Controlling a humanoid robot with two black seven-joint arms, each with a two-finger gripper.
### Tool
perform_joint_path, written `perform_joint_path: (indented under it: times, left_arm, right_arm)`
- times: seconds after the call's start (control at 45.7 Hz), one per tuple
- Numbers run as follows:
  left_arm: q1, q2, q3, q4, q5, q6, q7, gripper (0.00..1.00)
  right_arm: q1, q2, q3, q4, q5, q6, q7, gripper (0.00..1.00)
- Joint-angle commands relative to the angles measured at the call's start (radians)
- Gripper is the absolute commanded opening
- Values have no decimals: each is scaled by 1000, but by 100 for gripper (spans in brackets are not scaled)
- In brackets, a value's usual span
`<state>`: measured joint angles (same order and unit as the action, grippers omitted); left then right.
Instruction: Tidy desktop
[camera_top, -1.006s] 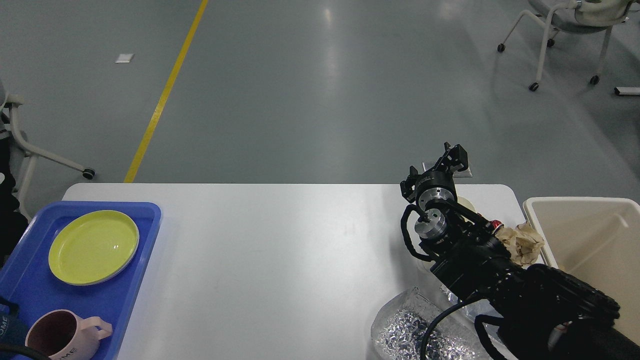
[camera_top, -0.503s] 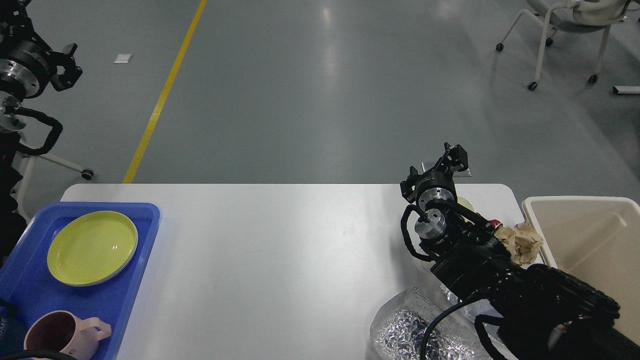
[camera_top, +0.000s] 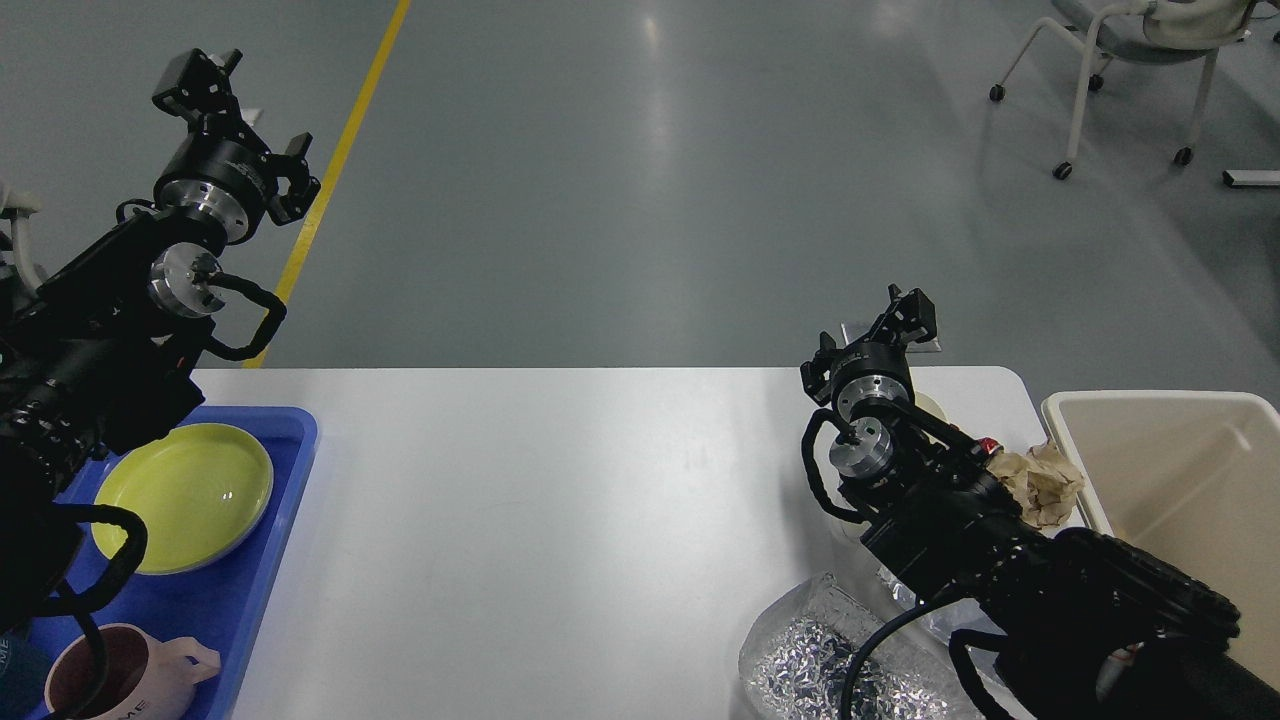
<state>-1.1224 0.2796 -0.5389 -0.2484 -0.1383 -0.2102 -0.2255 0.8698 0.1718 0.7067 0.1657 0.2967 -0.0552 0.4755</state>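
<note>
On the desktop (camera_top: 560, 520), the tray (camera_top: 270, 560) lies at nine o'clock and holds a plate (camera_top: 190, 495) and a cup (camera_top: 150, 675). The bin (camera_top: 1180, 470) stands at three o'clock.

A: What was on the left?
B: Blue tray (camera_top: 255, 590) at the left edge. Yellow-green plate (camera_top: 190, 495) lay in its far half, pink mug (camera_top: 130, 680) in the near corner, partly hidden.

A: Right side?
B: Beige bin (camera_top: 1180, 480) just off the right end. Crumpled brown paper (camera_top: 1045, 485) sat just beside its left wall. Crinkled silver foil bag (camera_top: 810, 665) lay at the near edge.

A: Background?
B: Grey floor (camera_top: 640, 180) with a yellow line (camera_top: 335, 165). Wheeled chair (camera_top: 1130, 60) stood at top right.
</note>
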Motion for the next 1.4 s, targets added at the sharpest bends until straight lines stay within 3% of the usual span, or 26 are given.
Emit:
perform_joint_path:
  times: [0.0,0.284,0.569,0.634,0.678,0.831,0.897,1.006,1.16,1.225,1.378]
  left_arm:
    - [7,-26,4,0,6,3,2,97]
    - [21,-33,-13,-3,11,-9,-2,98]
    - [104,-151,-280,-5,-24,-12,-5,99]
    - [124,-163,-280,-8,-24,-12,-46,99]
    - [134,-166,-274,-11,-24,-14,-98,99]
    - [202,-238,-280,-11,-26,-11,-394,99]
    - [216,-246,-271,-11,-26,0,-452,99]
    - [217,-241,-266,-9,-23,3,-413,99]
    - [220,-221,-266,-8,-20,-9,-220,100]
    - [234,-217,-266,-8,-18,-11,-164,100]
    - [268,-235,-253,-9,-17,-12,-158,100]
  right_arm:
    - [0,0,-1,0,1,0,0,100]
    - [0,0,0,0,-1,0,0,100]
    - [0,0,-1,0,1,0,0,100]
    - [0,0,-1,0,1,0,0,100]
    - [0,0,-1,0,-1,0,0,100]
    - [0,0,-1,0,-1,0,0,100]
    - [0,0,0,0,1,0,0,100]
    - [0,0,0,0,-1,0,0,100]
    - [0,0,0,0,-1,0,0,100]
    - [0,0,-1,0,-1,0,0,100]
    - [0,0,-1,0,-1,0,0,100]
